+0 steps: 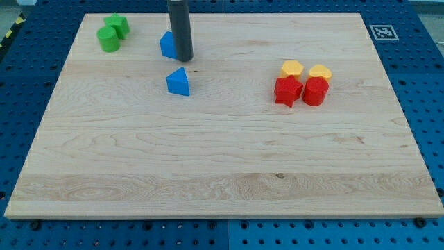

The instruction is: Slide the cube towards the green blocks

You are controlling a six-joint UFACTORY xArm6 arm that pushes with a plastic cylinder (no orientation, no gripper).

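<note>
End effector rod: my tip [184,59] touches the blue cube's [167,44] right face; small, stiff, probably light, it should slide easily leftward toward green blocks [112,32]; nothing grips.

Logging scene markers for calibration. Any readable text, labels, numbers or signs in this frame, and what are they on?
No readable words, numbers or brand names anywhere.
One sign only: a black-and-white square fiducial marker on the blue surface, just outside the wooden board's corner toward the view's top right; it carries a pattern, no letters.
The blocks and my tip bear no markings.
</note>
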